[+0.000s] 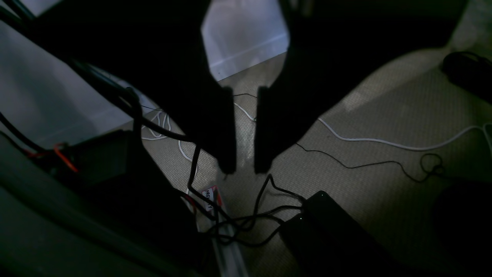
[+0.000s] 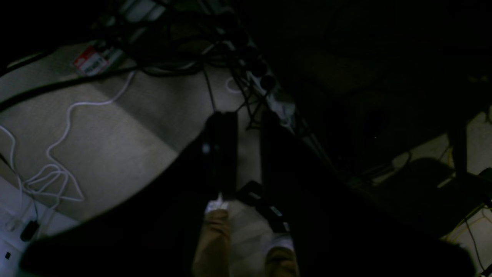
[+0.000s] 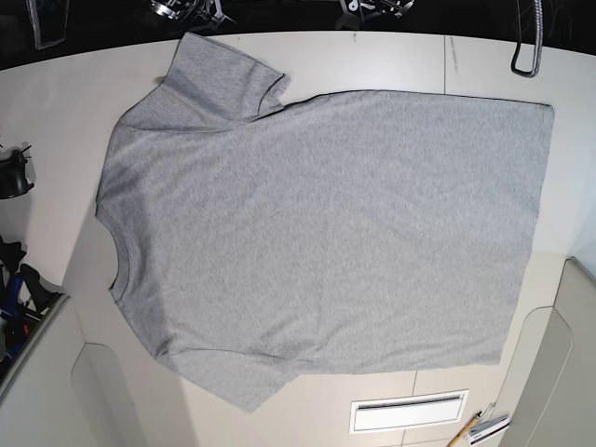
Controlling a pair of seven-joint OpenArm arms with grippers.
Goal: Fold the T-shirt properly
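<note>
The heather-grey T-shirt (image 3: 326, 233) lies spread flat on the white table (image 3: 391, 60), plain side up. Its ribbed neck (image 3: 116, 256) is at the left and its hem (image 3: 535, 233) at the right. One sleeve (image 3: 219, 79) points to the far edge, the other (image 3: 247, 377) to the near edge. My left gripper (image 1: 244, 167) has its jaws a narrow gap apart and holds nothing. My right gripper (image 2: 246, 115) stands the same way, also empty. Both wrist views look down at carpeted floor, away from the shirt, which is out of view there.
A white slotted plate (image 3: 407, 412) lies near the table's front edge, with small tools (image 3: 480, 428) beside it. Dark gear (image 3: 14, 172) stands at the left edge. Cables and a black power brick (image 1: 326, 227) lie on the floor. Tan trouser legs (image 2: 215, 238) show below the right gripper.
</note>
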